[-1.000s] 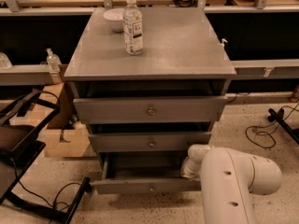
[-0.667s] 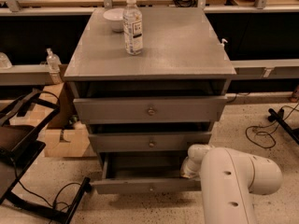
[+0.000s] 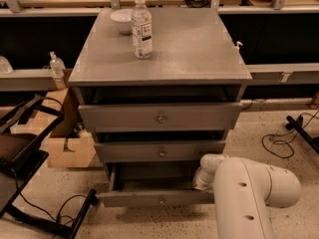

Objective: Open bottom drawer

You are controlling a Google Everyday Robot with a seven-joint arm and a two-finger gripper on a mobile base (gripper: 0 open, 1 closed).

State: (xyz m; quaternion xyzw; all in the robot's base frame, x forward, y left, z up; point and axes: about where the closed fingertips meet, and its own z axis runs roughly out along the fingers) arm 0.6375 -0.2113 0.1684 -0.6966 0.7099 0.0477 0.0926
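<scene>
Nothing has visibly moved since the earlier frames: drawer and arm sit where they did.

Camera view: the bottom drawer, the slimmest front of the three, already stands partly out from the cabinet, its front well forward of the middle drawer and its dark interior showing. Its small knob is bare. The white arm reaches in from the lower right, and the gripper is at the drawer's right end, just behind the front panel; the wrist hides it, so I cannot tell whether it is spread or pressed together.

By my reading, the step in hand is letting go of the drawer. Because the grip point looks off-centre, the drawer could rack on its runners, so any further pull should run straight out along the slides, slow and level, without lifting. A water bottle and a bowl stand on top; a jerk could rock the bottle.
</scene>
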